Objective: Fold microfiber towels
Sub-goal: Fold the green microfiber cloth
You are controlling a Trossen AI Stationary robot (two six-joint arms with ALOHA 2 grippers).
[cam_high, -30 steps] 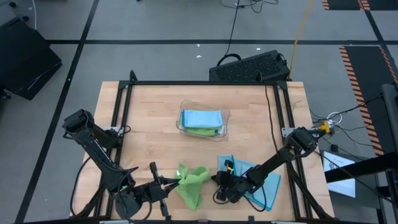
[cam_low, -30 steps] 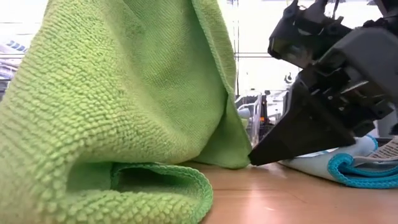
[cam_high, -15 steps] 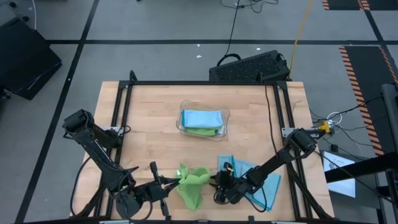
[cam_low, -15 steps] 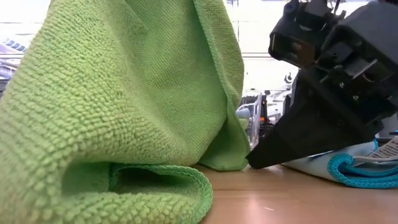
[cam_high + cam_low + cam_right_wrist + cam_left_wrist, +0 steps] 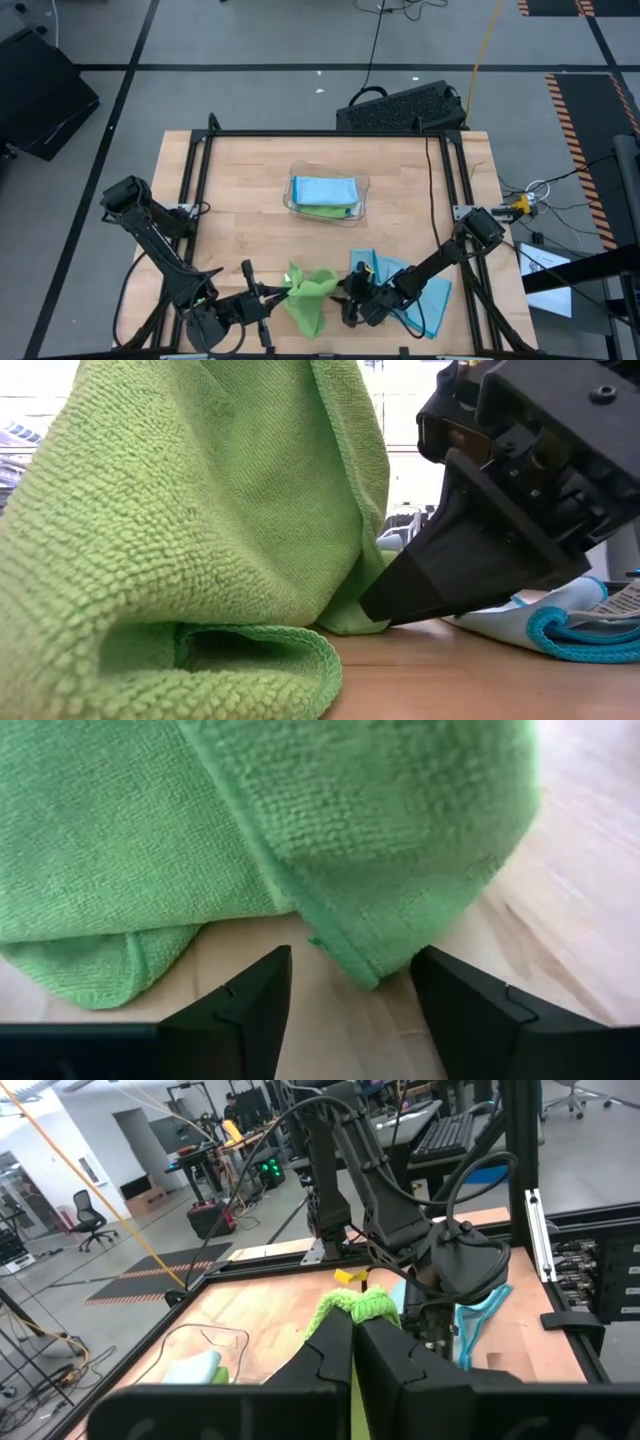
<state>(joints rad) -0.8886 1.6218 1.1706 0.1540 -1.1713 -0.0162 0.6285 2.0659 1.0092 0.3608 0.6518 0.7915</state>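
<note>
At the near edge of the table (image 5: 240, 190), I have the lime green towel (image 5: 310, 296) bunched into a peak, one corner pinched tight in the left gripper (image 5: 282, 293), which comes in from the near left. The left wrist view shows that claw's two fingers pressed together with green cloth sprouting from between their tips.

The right gripper (image 5: 348, 292) sits low on the wood just right of the towel, its jaws standing wide with nothing between them; in the right wrist view, a hemmed corner of the green cloth hangs down into the gap between its fingers (image 5: 240, 1005), not yet gripped. From table height, the tip of that claw touches the towel's right-hand hem.

A light blue towel (image 5: 415, 290) lies flat under and beyond the right arm, waiting its turn. In the clear plastic tray (image 5: 362, 190) at mid-table, a blue towel already rests folded on a green one.

I judge the step in hand to be taking a second corner of the green towel. The next move, as I read it, calls for closing the right claw squarely on that hem, then drawing both corners apart to spread the cloth before folding.
</note>
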